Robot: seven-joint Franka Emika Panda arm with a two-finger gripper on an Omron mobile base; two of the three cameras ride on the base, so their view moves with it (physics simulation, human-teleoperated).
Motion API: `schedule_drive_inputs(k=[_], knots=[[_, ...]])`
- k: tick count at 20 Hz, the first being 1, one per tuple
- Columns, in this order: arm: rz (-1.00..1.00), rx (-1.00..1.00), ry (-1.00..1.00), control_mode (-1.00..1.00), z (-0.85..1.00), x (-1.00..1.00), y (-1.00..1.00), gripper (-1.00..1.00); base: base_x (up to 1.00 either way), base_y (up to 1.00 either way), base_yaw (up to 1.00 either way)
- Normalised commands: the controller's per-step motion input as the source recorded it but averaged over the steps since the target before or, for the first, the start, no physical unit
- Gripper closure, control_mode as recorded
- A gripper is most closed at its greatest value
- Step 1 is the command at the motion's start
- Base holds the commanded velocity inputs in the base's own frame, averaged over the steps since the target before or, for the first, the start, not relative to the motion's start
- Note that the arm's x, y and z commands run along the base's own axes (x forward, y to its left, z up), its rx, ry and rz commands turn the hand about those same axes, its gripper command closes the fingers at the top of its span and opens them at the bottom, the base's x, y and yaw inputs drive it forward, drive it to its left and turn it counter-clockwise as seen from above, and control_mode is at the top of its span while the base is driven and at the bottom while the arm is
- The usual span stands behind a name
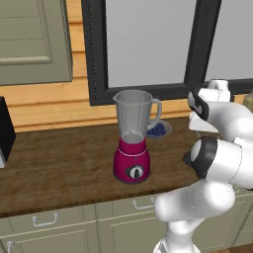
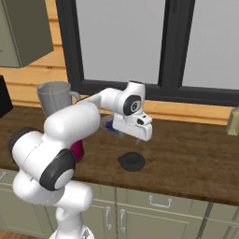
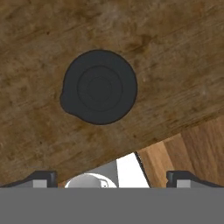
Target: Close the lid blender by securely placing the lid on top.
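The lid [image 3: 99, 86], a dark round flat cap, lies on the wooden counter [image 2: 186, 149] near its front edge, also seen as the lid [image 2: 131, 161]. My gripper [image 3: 113, 178] hangs above it, pointing down, open, with the fingertips [image 3: 41, 177] wide apart and nothing between them. In the right base view the gripper [image 2: 136, 138] is a short way above the lid and apart from it. The blender [image 1: 132, 138] stands upright to the lid's left, with a magenta base and a clear grey jar whose mouth is uncovered. My arm partly hides the blender [image 2: 56, 99] in the right base view.
A bowl of blueberries [image 1: 157, 130] sits behind the blender by the wall. A dark appliance [image 1: 5, 131] stands at the counter's far left, and a pale bottle [image 2: 233, 120] at the far right. A black-framed window [image 1: 148, 44] rises behind the counter. Cabinet drawers [image 2: 158, 200] run below the counter.
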Motion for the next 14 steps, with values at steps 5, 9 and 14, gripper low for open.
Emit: schedule_drive_inputs(k=[5,9,14], knots=[[0.0,0.0,0.0,-1.0,-0.43,-0.26,0.0,-1.0,0.0,0.0,0.0],[0.0,0.0,0.0,-1.0,-0.38,-0.09,0.0,-1.0,0.0,0.0,0.0],[0.0,0.0,0.0,-1.0,-0.27,0.0,0.01,-1.0,0.0,0.0,0.0]])
